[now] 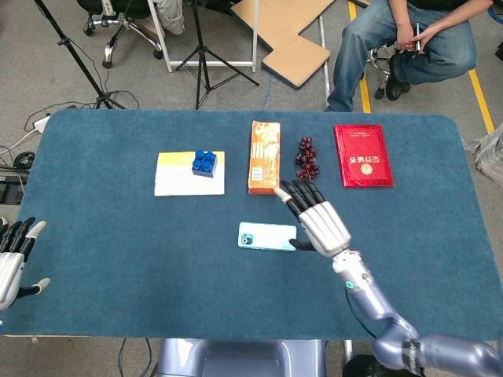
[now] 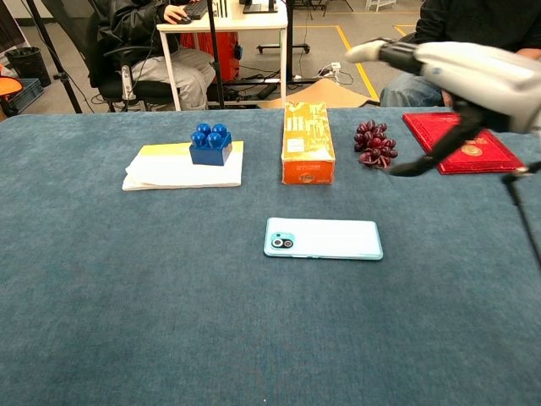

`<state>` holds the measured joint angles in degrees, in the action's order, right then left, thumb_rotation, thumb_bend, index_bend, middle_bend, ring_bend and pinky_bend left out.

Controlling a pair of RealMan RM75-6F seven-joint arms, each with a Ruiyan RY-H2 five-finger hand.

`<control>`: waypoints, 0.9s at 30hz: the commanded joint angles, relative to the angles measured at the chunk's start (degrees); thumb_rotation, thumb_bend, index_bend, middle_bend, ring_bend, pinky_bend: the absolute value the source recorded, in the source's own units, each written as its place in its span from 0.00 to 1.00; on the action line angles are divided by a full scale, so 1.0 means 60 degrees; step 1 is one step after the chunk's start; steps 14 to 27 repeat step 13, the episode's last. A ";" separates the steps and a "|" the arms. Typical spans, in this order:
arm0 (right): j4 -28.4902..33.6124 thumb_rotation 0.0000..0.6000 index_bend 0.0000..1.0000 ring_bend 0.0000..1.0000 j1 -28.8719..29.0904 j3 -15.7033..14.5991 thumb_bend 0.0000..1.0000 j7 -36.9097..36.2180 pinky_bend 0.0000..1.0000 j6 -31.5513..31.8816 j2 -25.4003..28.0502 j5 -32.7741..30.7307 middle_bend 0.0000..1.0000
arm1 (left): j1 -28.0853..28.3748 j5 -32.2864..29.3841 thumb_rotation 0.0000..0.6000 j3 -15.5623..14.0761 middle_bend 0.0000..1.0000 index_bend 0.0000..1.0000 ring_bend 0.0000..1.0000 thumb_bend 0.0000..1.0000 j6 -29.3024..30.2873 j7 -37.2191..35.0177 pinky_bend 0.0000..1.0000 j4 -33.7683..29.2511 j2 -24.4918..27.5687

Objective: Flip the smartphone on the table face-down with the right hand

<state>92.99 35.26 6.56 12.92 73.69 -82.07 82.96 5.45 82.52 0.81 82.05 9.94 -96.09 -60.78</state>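
Observation:
A light blue smartphone (image 1: pixel 266 236) (image 2: pixel 322 238) lies flat near the middle of the blue table, its back and camera lenses facing up, camera end to the left. My right hand (image 1: pixel 318 221) (image 2: pixel 452 76) hovers high above the table just right of the phone, fingers spread, holding nothing. My left hand (image 1: pixel 14 259) rests at the table's left front edge with its fingers apart and nothing in it; the chest view does not show it.
Along the far side stand a white and yellow pad (image 1: pixel 189 174) with a blue block (image 1: pixel 204 162) on it, an orange box (image 1: pixel 265 156), a bunch of dark red grapes (image 1: pixel 307 159) and a red booklet (image 1: pixel 363 155). People sit beyond the table.

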 commanded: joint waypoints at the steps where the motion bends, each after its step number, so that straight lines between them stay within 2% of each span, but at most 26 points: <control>1: 0.0787 1.00 0.00 0.00 -0.0945 -0.0692 0.00 0.0733 0.00 0.0884 0.1077 0.0269 0.00 | -0.0120 0.0114 1.00 0.0041 0.00 0.00 0.00 0.00 0.0291 0.0036 0.00 -0.0006 -0.0056; 5: 0.1087 1.00 0.00 0.00 -0.1869 -0.1211 0.00 0.0800 0.00 0.1803 0.1791 0.0439 0.00 | -0.0163 0.0260 1.00 0.0014 0.00 0.00 0.00 0.00 0.0400 -0.0103 0.00 -0.0051 -0.0004; 11: 0.0532 1.00 0.00 0.00 -0.2841 -0.1659 0.00 0.0703 0.00 0.2766 0.1932 0.0724 0.00 | -0.0215 0.0409 1.00 -0.0019 0.00 0.00 0.00 0.00 0.0532 -0.0059 0.00 -0.0046 0.0000; 27: 0.0406 1.00 0.00 0.00 -0.2998 -0.1724 0.00 0.0614 0.00 0.2883 0.1934 0.0775 0.00 | -0.0235 0.0431 1.00 -0.0030 0.00 0.00 0.00 0.00 0.0557 -0.0094 0.00 -0.0063 0.0009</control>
